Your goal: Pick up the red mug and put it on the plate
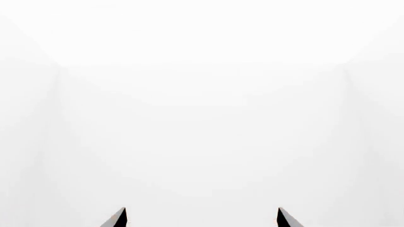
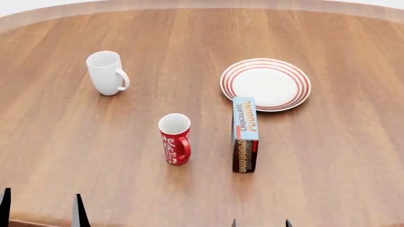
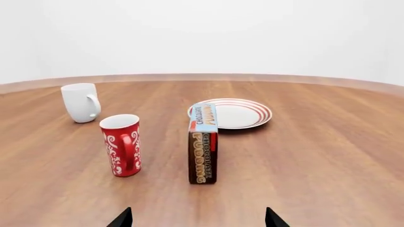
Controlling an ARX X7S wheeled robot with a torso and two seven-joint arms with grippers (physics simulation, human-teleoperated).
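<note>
The red mug stands upright near the middle of the wooden table, its handle turned toward me. The plate, white with red rings, lies farther back and to the right. My right gripper is open at the near edge, with the mug ahead of it and to its left, well apart. My left gripper is open at the near left corner, empty. Its wrist view holds only blank white.
A chocolate pudding box stands on edge between the red mug and the plate, its far end short of the plate's rim. A plain white mug stands at the back left.
</note>
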